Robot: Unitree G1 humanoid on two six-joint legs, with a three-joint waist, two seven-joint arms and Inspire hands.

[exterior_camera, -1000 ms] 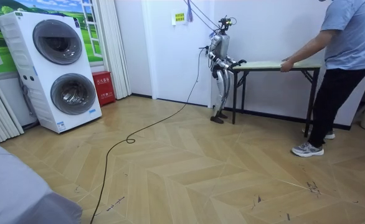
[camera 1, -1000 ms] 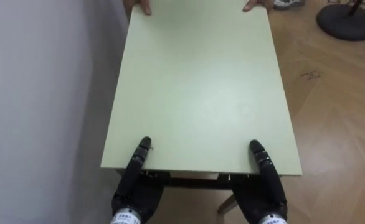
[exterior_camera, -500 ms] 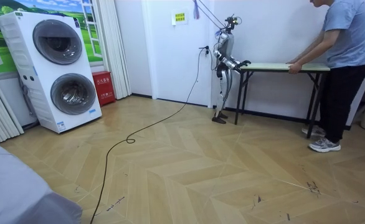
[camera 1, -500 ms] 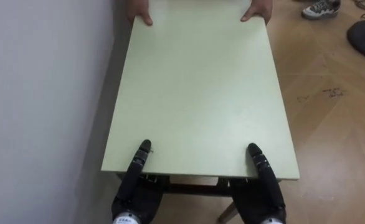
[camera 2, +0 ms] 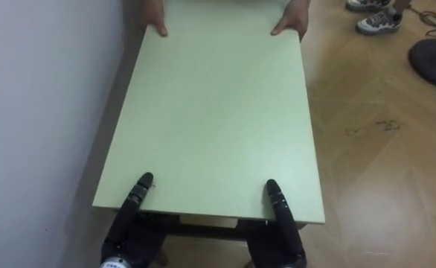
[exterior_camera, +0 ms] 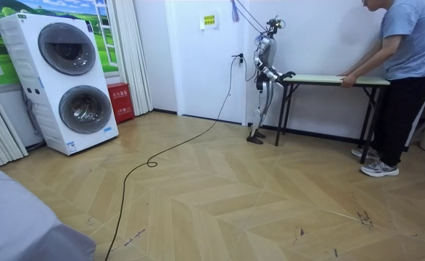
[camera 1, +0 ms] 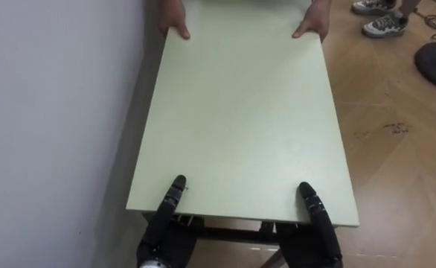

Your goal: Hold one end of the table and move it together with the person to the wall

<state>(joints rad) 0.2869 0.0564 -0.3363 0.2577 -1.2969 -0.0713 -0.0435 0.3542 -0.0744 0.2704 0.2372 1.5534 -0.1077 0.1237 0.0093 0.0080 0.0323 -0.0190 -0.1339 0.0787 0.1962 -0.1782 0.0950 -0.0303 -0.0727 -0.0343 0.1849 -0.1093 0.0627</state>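
Worktop runs close beside the wall, its far end held by a person's hands; left hand and right hand at near edge, grasp beneath hidden, cannot tell; advise level carry, matched pace, wall clearance.

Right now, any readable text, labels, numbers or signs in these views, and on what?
None legible.
Small yellow paper sign on the white wall: print too small to read.
Red box beside the white stacked washing machines: markings too small to read.
Pale green rectangular tabletop: no print.
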